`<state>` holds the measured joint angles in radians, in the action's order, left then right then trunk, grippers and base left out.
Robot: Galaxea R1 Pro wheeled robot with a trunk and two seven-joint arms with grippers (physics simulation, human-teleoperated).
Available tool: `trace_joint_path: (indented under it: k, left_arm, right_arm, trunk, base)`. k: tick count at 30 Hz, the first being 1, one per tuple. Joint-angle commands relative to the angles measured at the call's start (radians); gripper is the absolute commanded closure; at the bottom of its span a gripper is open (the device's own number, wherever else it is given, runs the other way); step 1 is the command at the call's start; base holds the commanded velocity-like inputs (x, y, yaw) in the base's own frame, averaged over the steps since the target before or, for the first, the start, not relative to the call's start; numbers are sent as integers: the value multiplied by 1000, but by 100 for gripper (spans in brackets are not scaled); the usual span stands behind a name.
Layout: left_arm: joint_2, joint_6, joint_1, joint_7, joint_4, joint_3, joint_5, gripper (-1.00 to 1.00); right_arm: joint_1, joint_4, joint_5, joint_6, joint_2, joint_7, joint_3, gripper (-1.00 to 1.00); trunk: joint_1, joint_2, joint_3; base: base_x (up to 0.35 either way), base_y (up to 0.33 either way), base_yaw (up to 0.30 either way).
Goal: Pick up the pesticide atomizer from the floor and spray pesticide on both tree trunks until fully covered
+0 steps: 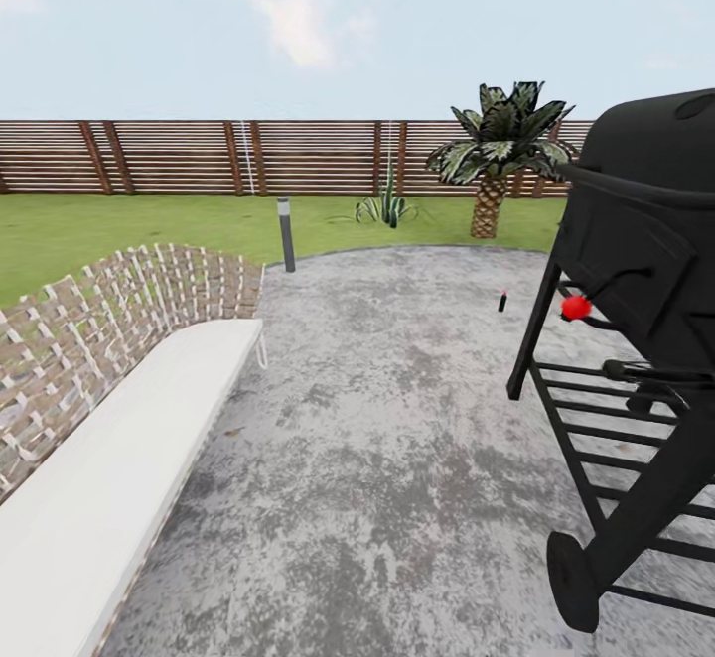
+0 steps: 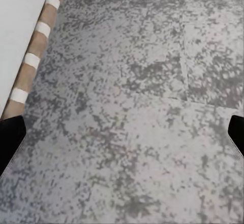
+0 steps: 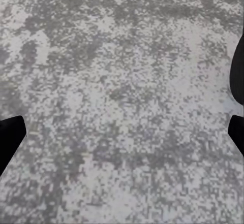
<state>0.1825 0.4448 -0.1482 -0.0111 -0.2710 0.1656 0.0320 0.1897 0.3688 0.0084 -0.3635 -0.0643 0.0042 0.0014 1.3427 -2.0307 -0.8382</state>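
Note:
Far off on the grey paving stands the pesticide atomizer [image 1: 502,301], a tiny dark upright thing with a reddish top, just left of the grill's leg. A palm tree is in view. In the left wrist view my left gripper [image 2: 122,137] is open over bare paving, its dark fingertips [image 2: 9,137] wide apart at the picture's edges, nothing between them. My right gripper [image 3: 122,137] is also open above mottled paving, with only the tips of its fingers [image 3: 10,135] visible.
A black grill [image 1: 636,339] on a wheeled frame stands close on the right. A wicker bench with a white cushion [image 1: 129,439] runs along the left. A bollard lamp [image 1: 286,233], a scaly palm [image 1: 494,161], lawn and a wooden slat fence [image 1: 199,156] lie beyond.

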Motion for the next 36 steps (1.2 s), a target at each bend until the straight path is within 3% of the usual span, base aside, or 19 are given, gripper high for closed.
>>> trace_joint_path:
  k: [1,36]
  left_arm:
    - [0,3,-1,-1,1,0,3,-100]
    - [0,3,-1,-1,1,0,3,-100]
  right_arm:
    - [1,-1,1,-3,0,0,0,-100]
    - [1,1,0,-3,0,0,0,-100]
  trunk:
    - [0,0,-1]
    - [0,0,-1]
  base:
    - [336,37,0]
    - [338,10,0]
